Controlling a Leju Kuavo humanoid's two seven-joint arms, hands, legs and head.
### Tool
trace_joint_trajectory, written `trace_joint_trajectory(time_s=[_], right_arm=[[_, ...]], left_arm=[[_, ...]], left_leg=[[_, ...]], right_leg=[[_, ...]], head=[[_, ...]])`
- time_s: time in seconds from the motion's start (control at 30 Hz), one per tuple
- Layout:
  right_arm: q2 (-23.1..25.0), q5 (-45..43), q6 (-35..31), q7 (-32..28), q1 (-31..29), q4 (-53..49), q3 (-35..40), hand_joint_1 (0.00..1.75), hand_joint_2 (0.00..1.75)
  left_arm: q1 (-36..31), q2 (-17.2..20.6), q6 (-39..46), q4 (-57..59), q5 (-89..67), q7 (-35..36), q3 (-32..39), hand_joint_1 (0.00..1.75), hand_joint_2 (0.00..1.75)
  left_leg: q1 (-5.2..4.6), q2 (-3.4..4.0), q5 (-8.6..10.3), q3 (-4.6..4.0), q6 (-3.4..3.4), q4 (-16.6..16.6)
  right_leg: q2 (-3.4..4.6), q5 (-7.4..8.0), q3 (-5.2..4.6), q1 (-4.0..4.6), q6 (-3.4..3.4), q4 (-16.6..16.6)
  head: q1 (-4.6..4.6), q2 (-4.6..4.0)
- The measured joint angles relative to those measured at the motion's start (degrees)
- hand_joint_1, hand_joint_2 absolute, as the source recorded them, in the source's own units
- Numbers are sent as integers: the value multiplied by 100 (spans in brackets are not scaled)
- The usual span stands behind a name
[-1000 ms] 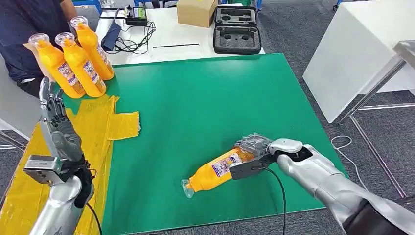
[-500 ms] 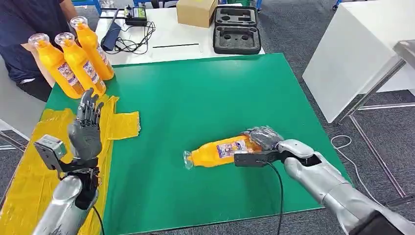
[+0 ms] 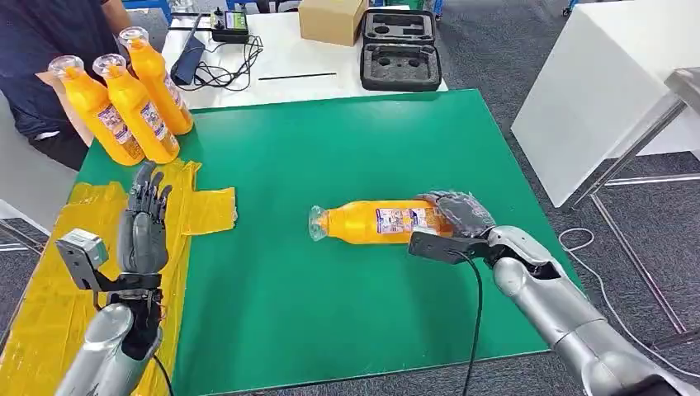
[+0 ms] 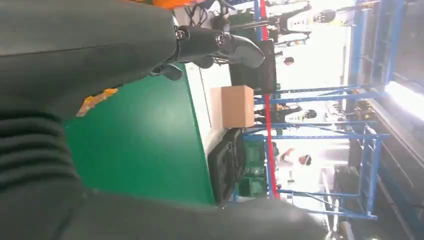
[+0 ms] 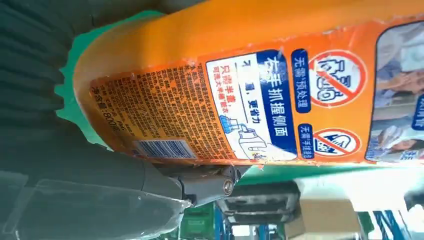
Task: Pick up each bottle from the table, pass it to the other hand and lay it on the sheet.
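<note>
My right hand [image 3: 459, 214] grips the base end of an orange bottle [image 3: 376, 223] and holds it level above the green table [image 3: 347, 148], cap pointing towards my left side. Up close, the right wrist view has the bottle's printed label [image 5: 260, 95] across it. My left hand [image 3: 144, 224] is raised over the yellow sheet [image 3: 49, 280] at the table's left, fingers straight and apart, holding nothing. In the left wrist view its dark fingers [image 4: 220, 45] stretch out over the green table top.
Three more orange bottles [image 3: 124, 99] stand at the table's far left corner beside a person in dark clothes [image 3: 41, 49]. Behind the green table, a white table carries a cardboard box [image 3: 330, 21], a black foam case [image 3: 399, 54] and cables. A white bench stands to the right.
My right hand has lifted the bottle off the table and carried it up, turning it to point straight across the table. My left hand has swung in from the left edge over the sheet.
</note>
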Motion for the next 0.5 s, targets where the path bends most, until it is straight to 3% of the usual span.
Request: trace_joint_trajectory(time_s=[0.5], right_arm=[[1189,-1008,-568,-479,329,-442,-1058,175,175]], left_arm=[[328,-632,-175,-295,592,-7,-105,0,175]], left_leg=[[2,2,0,-3,0,0]], right_leg=[[1,0,-6,-1,-1,0]], head=[[2,0]])
